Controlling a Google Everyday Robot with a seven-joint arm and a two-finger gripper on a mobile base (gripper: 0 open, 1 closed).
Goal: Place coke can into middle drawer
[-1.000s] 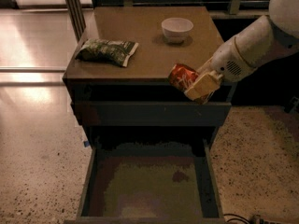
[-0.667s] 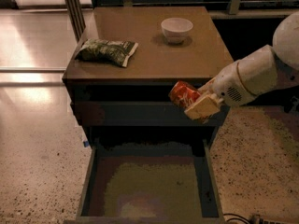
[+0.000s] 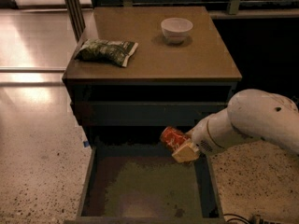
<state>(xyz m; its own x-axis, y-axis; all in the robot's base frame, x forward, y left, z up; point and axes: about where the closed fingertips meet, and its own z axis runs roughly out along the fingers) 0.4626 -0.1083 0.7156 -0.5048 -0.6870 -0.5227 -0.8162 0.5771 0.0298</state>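
The coke can [image 3: 172, 137] is a small red can, tilted, held in my gripper [image 3: 181, 147] at the end of the white arm [image 3: 252, 122] that comes in from the right. The gripper is shut on the can just above the back right part of the open middle drawer [image 3: 91, 171]. The drawer is pulled out wide below the cabinet, with thin dark walls and a dull greenish-grey floor [image 3: 145, 185]. The can hangs a little above that floor, close to the cabinet front.
On the brown cabinet top [image 3: 201, 59] lie a green crinkled chip bag [image 3: 106, 51] at the left and a white bowl [image 3: 176, 29] at the back. A closed dark drawer front [image 3: 140, 113] sits above the open drawer. Speckled floor lies on both sides.
My gripper has moved down with the can, from the level of the cabinet top's front edge to just over the open drawer's back right part.
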